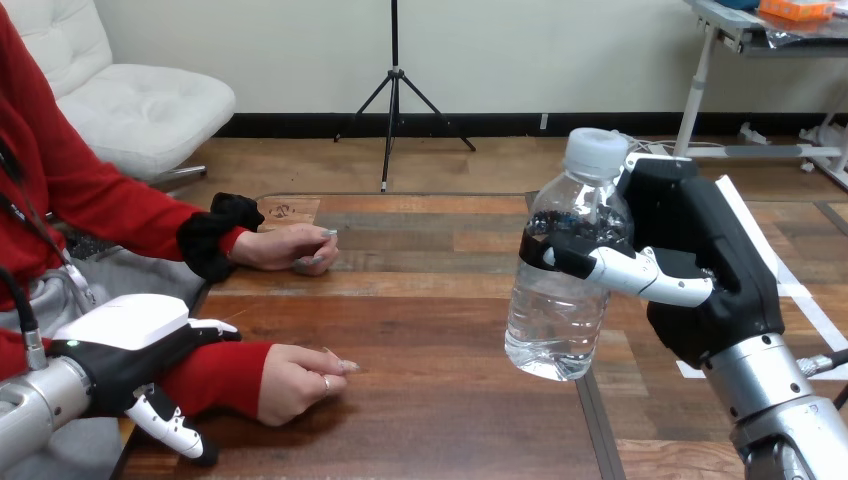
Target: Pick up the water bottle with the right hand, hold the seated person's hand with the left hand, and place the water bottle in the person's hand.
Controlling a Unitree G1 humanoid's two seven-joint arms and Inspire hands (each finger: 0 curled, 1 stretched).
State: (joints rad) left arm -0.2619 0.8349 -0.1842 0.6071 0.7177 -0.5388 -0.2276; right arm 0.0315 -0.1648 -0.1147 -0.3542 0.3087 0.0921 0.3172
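Head view: the robot's right hand (700, 250) holds the water bottle (568, 270) in the air above the wooden table (450, 400), at the right half of the scene. The black thumb (630, 270), sheathed in white shells, wraps across the front of the bottle below its shoulder, and the black palm sits behind it, so the hand is clasped around the bottle. The silver right forearm (770, 385) rises from the lower right corner. The bottle is clear, ribbed plastic with a white screw cap (597, 152). It leans slightly, cap toward the right, and its rounded base hangs clear of the tabletop.

At the lower left, the robot's left hand (130, 322) comes in on its silver forearm (35, 405), its smooth white back shell turned upward. It lies over the red-sleeved forearm (220, 375) of the seated person; it is open and does not grip that forearm. The person's nearer hand (300, 382) rests on the table just beyond the robot's left hand, knuckles up and loosely curled. The person's farther hand (288, 248) lies on the tabletop near the far left edge, also loosely curled. The bottle is well apart from both of the person's hands. The table is made of brown planks with visible grain, and a dark seam (592, 415) runs under the bottle.
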